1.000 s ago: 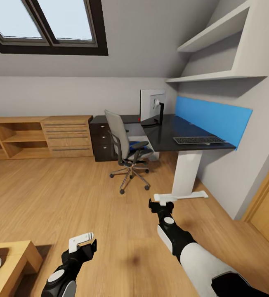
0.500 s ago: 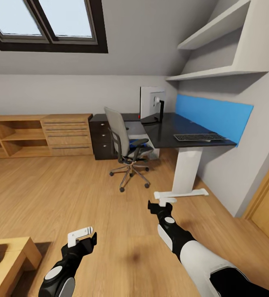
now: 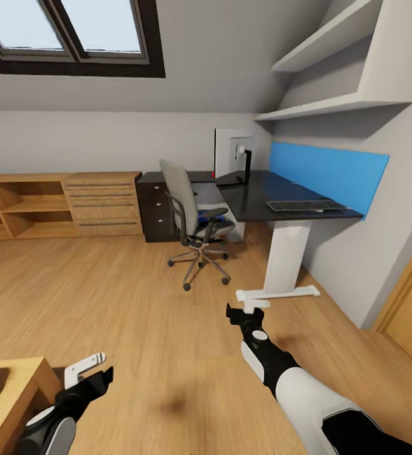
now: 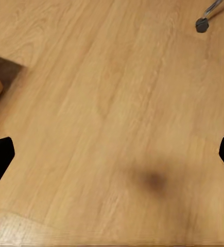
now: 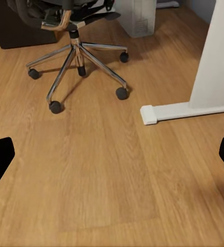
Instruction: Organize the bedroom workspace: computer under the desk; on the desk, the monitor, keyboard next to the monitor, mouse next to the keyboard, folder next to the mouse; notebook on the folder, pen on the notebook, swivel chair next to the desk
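Bedroom wood floor (image 3: 136, 303); swivel chair (image 3: 190, 218) beside desk (image 3: 269, 196), perhaps touching

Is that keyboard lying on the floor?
No, the keyboard lies flat on top of the black desk, near its front end, in the head view.

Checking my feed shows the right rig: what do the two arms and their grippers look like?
Head view: the left gripper has black fingers and a flat white bracket-like part on a black wrist; the forearm behind it is black with a grey-white round cap. The right gripper has the same black fingers and white part on a black wrist, then a black forearm with a white round cap and white side panel, then a glossy white sleeve-like shell, black nearer the trunk. No cables or markings visible.
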Tool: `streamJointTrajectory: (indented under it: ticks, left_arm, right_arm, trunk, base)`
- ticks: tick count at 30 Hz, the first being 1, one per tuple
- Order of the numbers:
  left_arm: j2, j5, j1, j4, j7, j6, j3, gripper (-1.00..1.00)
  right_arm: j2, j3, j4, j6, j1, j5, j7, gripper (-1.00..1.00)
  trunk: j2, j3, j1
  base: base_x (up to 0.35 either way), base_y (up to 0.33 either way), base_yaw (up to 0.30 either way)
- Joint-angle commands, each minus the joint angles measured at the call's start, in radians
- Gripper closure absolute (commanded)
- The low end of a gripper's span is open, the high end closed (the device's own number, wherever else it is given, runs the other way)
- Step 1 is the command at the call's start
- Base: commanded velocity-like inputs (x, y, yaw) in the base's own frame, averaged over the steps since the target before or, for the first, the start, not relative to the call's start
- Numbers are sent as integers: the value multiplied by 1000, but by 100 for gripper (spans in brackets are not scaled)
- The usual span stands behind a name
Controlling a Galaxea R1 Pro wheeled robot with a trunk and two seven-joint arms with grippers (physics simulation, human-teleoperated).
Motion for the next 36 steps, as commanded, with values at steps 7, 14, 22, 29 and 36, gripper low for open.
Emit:
streamJointTrajectory:
  ticks: [7,14,22,29,36]
  left_arm:
    - [16,68,0,-8,3,16,7,-100]
    - [15,73,0,-18,4,14,6,-100]
    - [14,72,0,-19,7,11,3,-100]
    - [15,72,0,-19,7,12,4,-100]
    - [15,72,0,-19,7,12,3,-100]
  right_arm:
    - [0,11,-6,-8,-1,-6,-6,-100]
    - [0,14,-13,-8,-1,-5,-4,-100]
    - [0,15,-11,-8,-1,-4,-3,-100]
    - [0,15,-8,-8,-1,-4,-2,-100]
    - [0,17,-8,-7,-1,-4,-1,-100]
  trunk:
    - [-50,-23,27]
    - [-99,-45,54]
    - [-148,-67,80]
    - [-197,-89,107]
    - [-218,-98,119]
  base:
    - [0,0,0]
    - [0,0,0]
    - [0,0,0]
    - [0,0,0]
    - [0,0,0]
